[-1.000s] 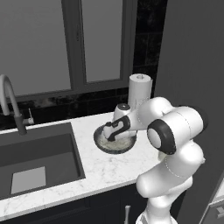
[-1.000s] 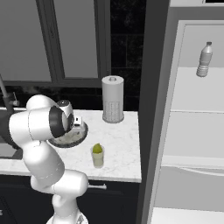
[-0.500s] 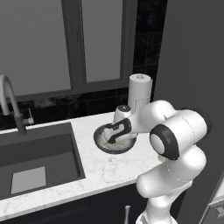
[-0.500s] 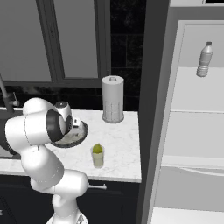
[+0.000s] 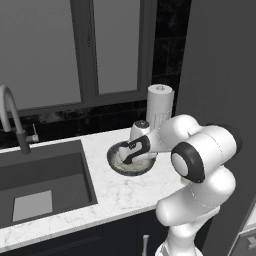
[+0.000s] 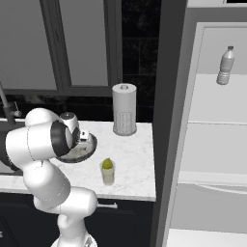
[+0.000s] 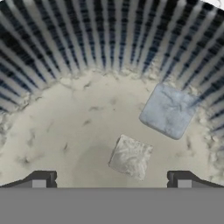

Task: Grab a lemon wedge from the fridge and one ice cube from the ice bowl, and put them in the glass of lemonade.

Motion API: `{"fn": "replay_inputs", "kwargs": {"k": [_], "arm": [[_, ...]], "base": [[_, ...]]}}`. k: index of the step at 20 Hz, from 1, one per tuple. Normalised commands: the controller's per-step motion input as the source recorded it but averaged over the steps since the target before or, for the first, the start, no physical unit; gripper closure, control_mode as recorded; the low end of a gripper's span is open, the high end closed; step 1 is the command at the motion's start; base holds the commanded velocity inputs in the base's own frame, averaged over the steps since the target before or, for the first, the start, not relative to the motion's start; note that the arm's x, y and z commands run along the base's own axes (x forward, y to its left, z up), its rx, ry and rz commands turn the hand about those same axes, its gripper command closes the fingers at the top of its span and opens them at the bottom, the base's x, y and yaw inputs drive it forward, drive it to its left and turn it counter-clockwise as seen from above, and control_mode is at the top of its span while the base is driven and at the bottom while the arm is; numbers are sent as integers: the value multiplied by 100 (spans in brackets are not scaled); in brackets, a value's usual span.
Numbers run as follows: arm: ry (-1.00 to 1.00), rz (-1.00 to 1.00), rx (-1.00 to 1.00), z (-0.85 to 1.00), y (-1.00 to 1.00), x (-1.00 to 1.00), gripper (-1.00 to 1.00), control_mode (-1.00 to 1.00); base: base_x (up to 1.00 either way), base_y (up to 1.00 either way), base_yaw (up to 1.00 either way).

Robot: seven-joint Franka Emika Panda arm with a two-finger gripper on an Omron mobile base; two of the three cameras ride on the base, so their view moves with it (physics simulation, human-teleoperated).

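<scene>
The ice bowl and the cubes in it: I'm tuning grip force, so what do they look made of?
Ice bowl: probably glazed ceramic, judging by its dark ribbed wall and pale speckled floor. Nearer cube: frosted, cloudy ice, mottled whitish. Farther cube: smoother, bluish-grey ice. The open gripper hovers over the nearer one.

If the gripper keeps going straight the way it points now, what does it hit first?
Most likely the nearer ice cube, which lies between the open fingers of the gripper on the ice bowl's pale floor. The bluish cube sits farther off to one side.
</scene>
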Motion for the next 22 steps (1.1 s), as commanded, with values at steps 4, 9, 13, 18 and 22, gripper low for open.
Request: {"fn": "replay_inputs", "kwargs": {"k": [4,9,13,18,22], "arm": [[0,0,0,0,0,0,-100,-100],[0,0,0,0,0,11,-100,-100],[1,0,0,0,0,12,-100,-100],[0,0,0,-4,0,0,-100,-100],[0,0,0,-14,0,0,-100,-100]], "base": [[0,0,0],[0,0,0],[0,0,0],[0,0,0],[0,0,0]]}}
